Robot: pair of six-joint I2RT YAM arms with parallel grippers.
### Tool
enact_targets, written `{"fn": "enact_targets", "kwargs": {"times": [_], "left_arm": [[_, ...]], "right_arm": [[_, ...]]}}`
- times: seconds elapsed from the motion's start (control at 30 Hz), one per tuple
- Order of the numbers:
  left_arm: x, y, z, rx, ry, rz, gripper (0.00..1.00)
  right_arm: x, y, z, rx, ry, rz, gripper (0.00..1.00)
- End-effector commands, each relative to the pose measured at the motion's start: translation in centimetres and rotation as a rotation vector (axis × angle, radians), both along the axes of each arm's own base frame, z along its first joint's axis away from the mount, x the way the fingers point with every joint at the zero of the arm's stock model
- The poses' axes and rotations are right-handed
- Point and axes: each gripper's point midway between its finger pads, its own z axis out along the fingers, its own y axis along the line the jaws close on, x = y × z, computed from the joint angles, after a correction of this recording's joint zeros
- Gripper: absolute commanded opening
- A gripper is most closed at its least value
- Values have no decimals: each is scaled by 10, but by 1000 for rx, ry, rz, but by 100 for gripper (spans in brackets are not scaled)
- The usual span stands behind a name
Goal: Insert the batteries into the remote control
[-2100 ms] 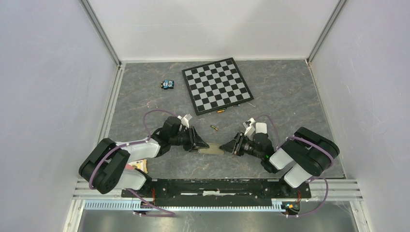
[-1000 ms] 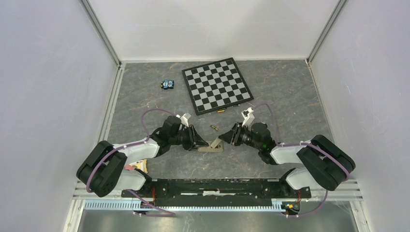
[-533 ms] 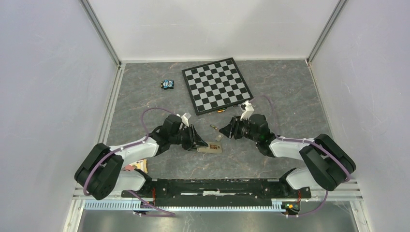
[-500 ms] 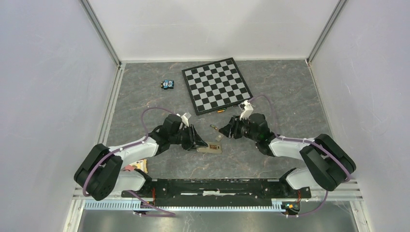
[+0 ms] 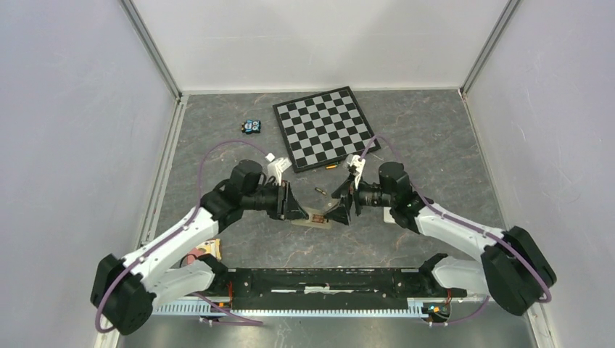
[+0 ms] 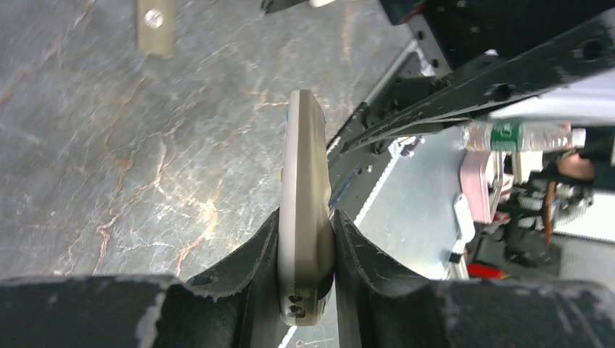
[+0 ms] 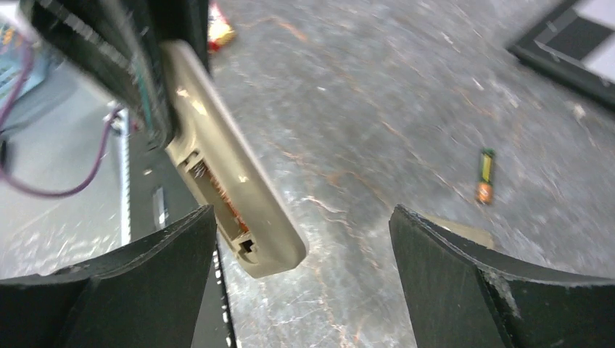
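Note:
My left gripper (image 5: 296, 209) (image 6: 306, 216) is shut on one end of the remote control (image 5: 316, 217) (image 6: 304, 145), holding it edge-on above the table. In the right wrist view the remote control (image 7: 239, 203) shows its tan back and an open compartment with orange contacts. The right gripper (image 5: 339, 212) (image 7: 303, 217) stands wide open around the remote's free end, touching nothing. One battery (image 5: 320, 191) (image 7: 484, 176) lies on the table just beyond the grippers. A second battery (image 5: 331, 167) rests against the chessboard's near edge. A tan cover plate (image 6: 154, 25) lies flat on the table.
A chessboard (image 5: 325, 127) lies at the back centre, with a small blue toy (image 5: 252, 126) to its left. A snack packet (image 5: 207, 249) sits by the left arm's base. The black rail (image 5: 326, 279) runs along the near edge.
The right gripper has opened wide and swung up to the remote's free end. The left arm has lifted the remote and shifted it slightly left.

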Motion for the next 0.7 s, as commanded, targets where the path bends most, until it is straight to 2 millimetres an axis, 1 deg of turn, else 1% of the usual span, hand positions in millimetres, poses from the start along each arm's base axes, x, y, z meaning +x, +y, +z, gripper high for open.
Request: {"fn": "enact_targets", "kwargs": {"times": [0.0,0.1,0.13,0.23,0.33,0.43,0.5,0.53,0.6,0.67], "left_arm": [[-24,0,57,-102,-241,-225,2],[-33,3,72,-113,-314,-301,2],[-35,3,76,-117,-334,-318,2],[-37,3,90,-136,-429,-365,2],[-34,3,107,-140,-507,-384,2],[-39,4,121,-158,-593,-440,2],[-42,9,123,-151,-672,-483,2],[-42,10,125,-145,-708,-490,2],[-49,12,131,-163,-746,-532,2],[-57,13,136,-191,-762,-565,2]], "right_arm": [[-40,7,62,124,-247,273,94],[-53,6,80,140,-303,333,95],[-58,7,83,137,-303,354,94],[-71,15,85,101,-310,420,92],[-74,25,86,67,-295,439,87],[-83,33,89,58,-240,486,77],[-91,37,92,67,-215,541,71],[-93,38,95,69,-216,558,67],[-92,41,97,59,-212,566,61],[-91,43,102,61,-217,570,49]]}}
